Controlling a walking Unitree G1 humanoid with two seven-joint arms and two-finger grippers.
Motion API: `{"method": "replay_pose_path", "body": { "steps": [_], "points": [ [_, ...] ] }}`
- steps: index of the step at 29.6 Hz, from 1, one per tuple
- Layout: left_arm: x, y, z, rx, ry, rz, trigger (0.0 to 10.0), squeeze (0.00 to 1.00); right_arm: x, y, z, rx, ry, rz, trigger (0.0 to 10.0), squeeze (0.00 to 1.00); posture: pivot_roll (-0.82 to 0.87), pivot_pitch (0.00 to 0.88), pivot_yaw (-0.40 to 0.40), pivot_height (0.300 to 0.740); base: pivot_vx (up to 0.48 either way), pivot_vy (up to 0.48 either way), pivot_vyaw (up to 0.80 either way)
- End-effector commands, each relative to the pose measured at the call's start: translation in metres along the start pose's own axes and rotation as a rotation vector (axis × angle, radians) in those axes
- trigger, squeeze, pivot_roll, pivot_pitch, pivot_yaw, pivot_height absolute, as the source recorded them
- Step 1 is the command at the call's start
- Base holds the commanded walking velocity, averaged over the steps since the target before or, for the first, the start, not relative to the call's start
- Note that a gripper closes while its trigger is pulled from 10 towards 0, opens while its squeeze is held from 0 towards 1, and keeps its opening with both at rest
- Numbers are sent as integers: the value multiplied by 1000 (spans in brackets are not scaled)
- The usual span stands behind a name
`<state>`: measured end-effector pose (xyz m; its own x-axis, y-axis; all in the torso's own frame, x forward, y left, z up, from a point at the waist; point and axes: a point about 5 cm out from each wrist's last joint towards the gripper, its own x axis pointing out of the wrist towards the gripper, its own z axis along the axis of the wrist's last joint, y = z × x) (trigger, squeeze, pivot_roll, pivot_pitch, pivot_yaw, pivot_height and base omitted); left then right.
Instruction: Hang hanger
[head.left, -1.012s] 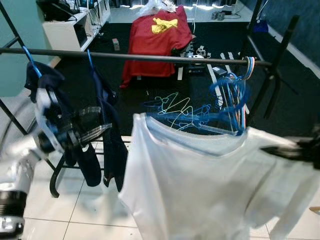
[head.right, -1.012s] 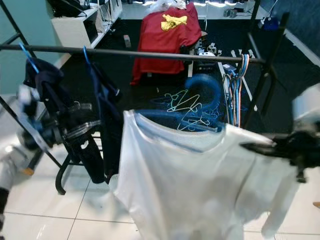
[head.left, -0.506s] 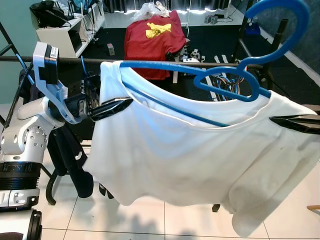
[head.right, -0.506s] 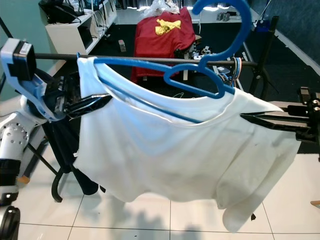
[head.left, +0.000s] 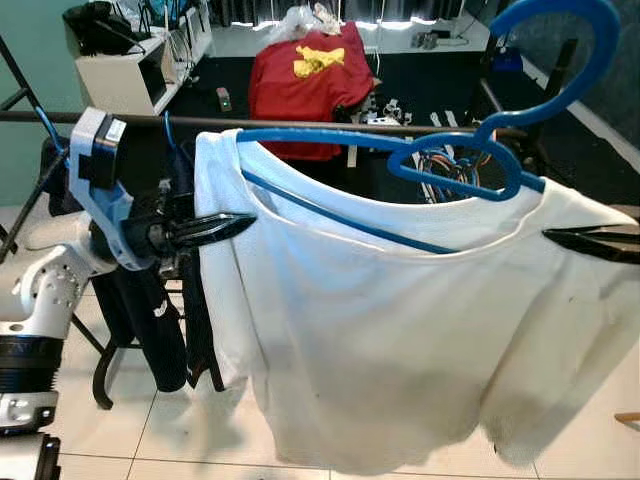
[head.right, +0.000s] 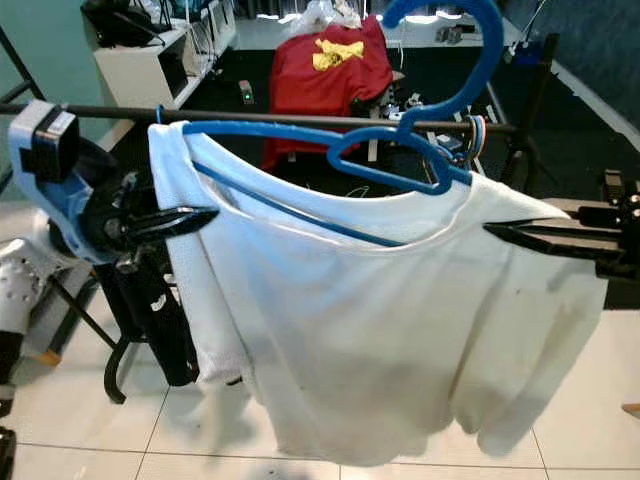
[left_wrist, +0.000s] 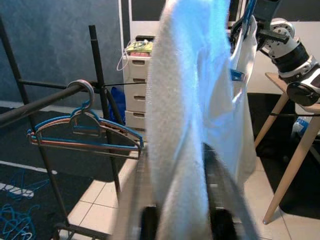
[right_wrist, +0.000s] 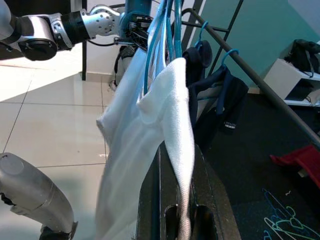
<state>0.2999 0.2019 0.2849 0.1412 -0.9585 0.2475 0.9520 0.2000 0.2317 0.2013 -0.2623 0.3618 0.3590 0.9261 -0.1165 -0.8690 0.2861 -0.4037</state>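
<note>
A white T-shirt (head.left: 400, 330) hangs on a blue hanger (head.left: 455, 165), held up in front of the black clothes rail (head.left: 330, 126). The hanger's big hook (head.left: 592, 50) stands above the rail at the right, not on it. My left gripper (head.left: 245, 222) is open around the shirt's left shoulder. My right gripper (head.left: 552, 237) is shut on the right shoulder. In the left wrist view the white cloth (left_wrist: 180, 125) runs between the fingers. In the right wrist view the cloth (right_wrist: 172, 115) lies pinched between the black fingers (right_wrist: 150, 200).
Dark garments (head.left: 150, 320) hang at the rail's left end on blue hangers. A bunch of bare hangers (head.right: 478, 135) hangs at its right end. Behind the rail lies a dark floor with a red shirt (head.left: 310, 65) and a white shelf (head.left: 120, 75). White tiles are underfoot.
Over the last second both grippers lifted the shirt and hanger up to rail height. Since half a second ago the left gripper sank slightly and the shirt's hem dropped to hang straighter.
</note>
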Motion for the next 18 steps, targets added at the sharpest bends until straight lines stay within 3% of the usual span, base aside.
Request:
{"method": "replay_pose_path", "body": {
  "steps": [1, 6, 10, 14, 18],
  "points": [
    [-9, 2, 1, 10, 39, 31, 0, 0, -2, 0, 9, -33, -21, -3, 0, 0, -80, 76, 10, 740, 0, 0, 0],
    [-18, 13, 6, 52, 45, 138, 0, 0, -4, 0, 5, -14, 12, -10, 0, 0, -82, 76, 10, 740, 0, 0, 0],
    [-29, 25, 23, 100, -8, 267, 78, 0, -1, 8, -27, 68, 198, 3, 0, 0, -84, 76, 9, 740, 0, 0, 0],
    [-35, 28, 31, 118, -23, 296, 431, 0, -3, 11, -45, 116, 301, -12, 0, 0, -82, 78, 11, 740, 0, 0, 0],
    [-37, 28, 33, 120, -27, 305, 627, 0, -4, 12, -49, 127, 321, -14, 0, 0, -80, 77, 13, 740, 0, 0, 0]
  ]
}}
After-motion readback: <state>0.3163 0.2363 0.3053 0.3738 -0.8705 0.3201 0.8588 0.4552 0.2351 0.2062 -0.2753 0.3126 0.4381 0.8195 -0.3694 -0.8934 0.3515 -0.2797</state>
